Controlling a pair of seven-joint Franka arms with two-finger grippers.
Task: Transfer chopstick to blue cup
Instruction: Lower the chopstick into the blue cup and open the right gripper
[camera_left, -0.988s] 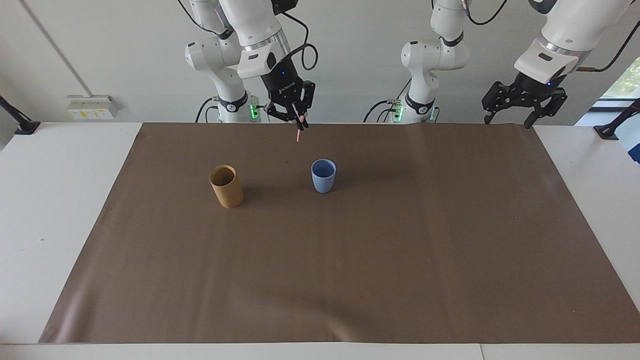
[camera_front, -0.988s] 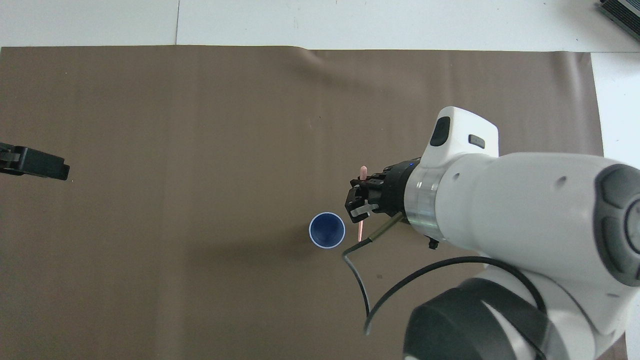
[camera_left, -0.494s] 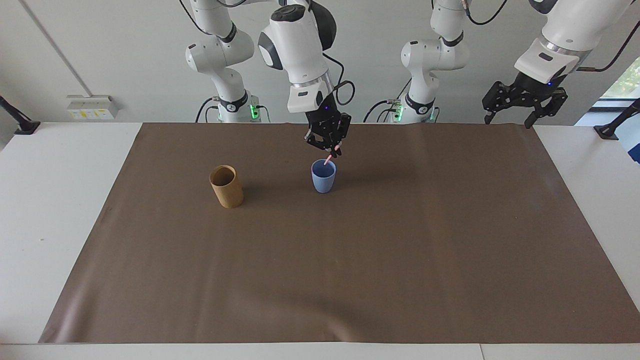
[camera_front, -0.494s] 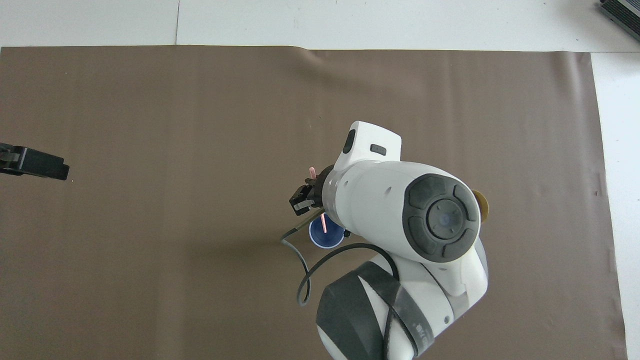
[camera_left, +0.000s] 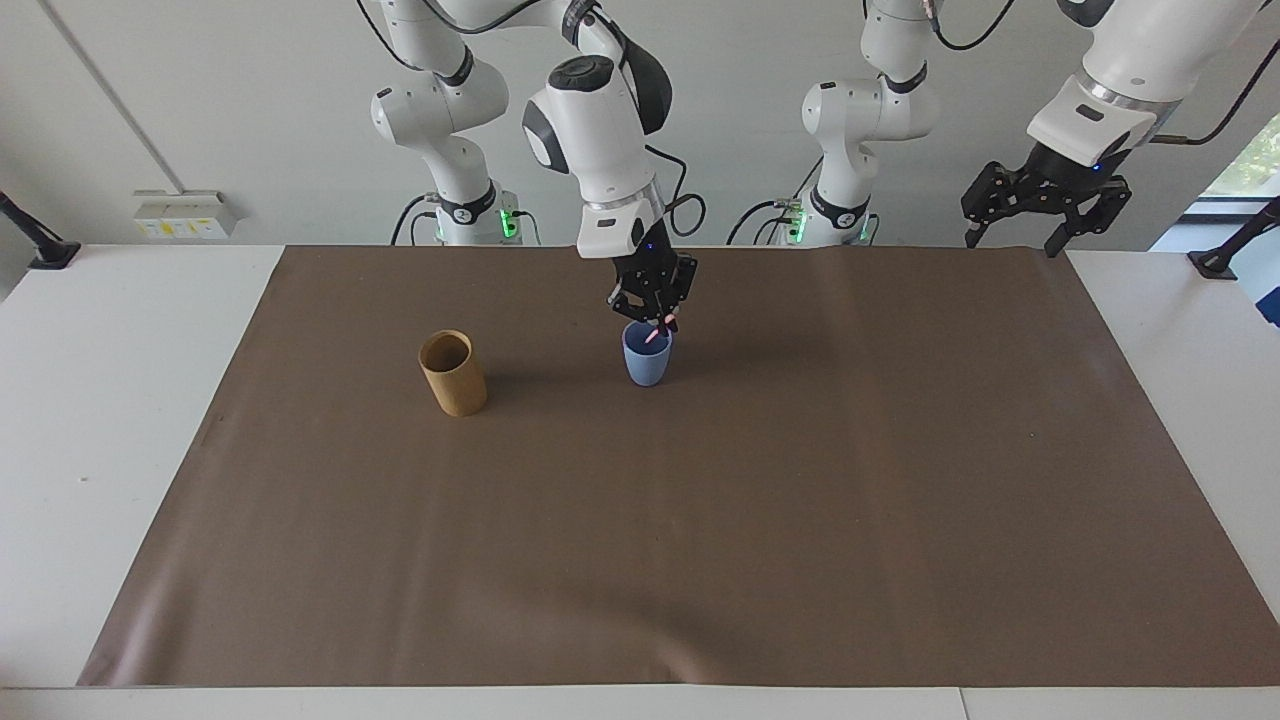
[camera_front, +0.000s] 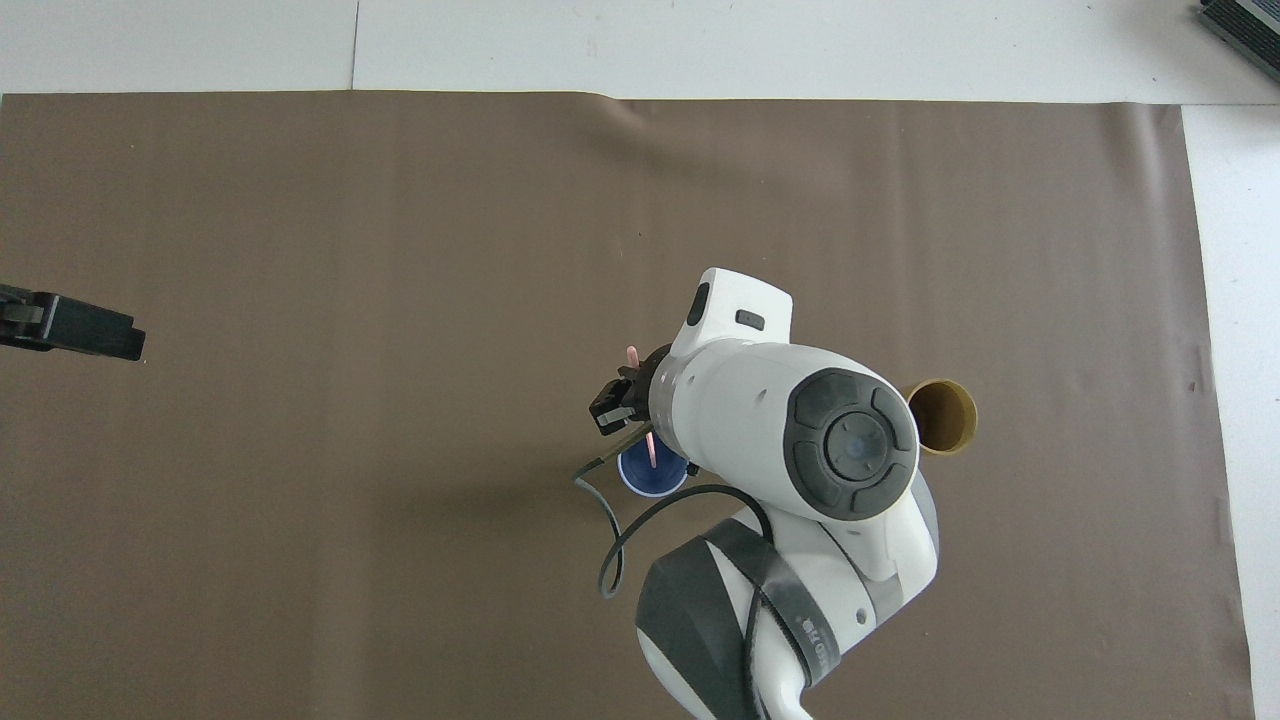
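Note:
The blue cup (camera_left: 647, 363) stands upright on the brown mat; in the overhead view the cup (camera_front: 645, 478) is partly covered by the right arm. My right gripper (camera_left: 655, 318) is just over the cup's mouth, shut on a pink chopstick (camera_left: 652, 336) whose lower end dips inside the cup's rim. In the overhead view the chopstick (camera_front: 651, 451) runs tilted through the right gripper (camera_front: 634, 392) and its upper end sticks out above the fingers. My left gripper (camera_left: 1040, 215) waits raised over the mat's edge at the left arm's end; only part of it (camera_front: 75, 325) shows in the overhead view.
A taller tan-brown cup (camera_left: 452, 373) stands upright beside the blue cup, toward the right arm's end; the overhead view (camera_front: 940, 416) shows it empty. The brown mat (camera_left: 700, 520) covers most of the white table.
My right gripper has carried the chopstick sideways over the blue cup and lowered it until its lower end dips into the cup. The left gripper barely moved.

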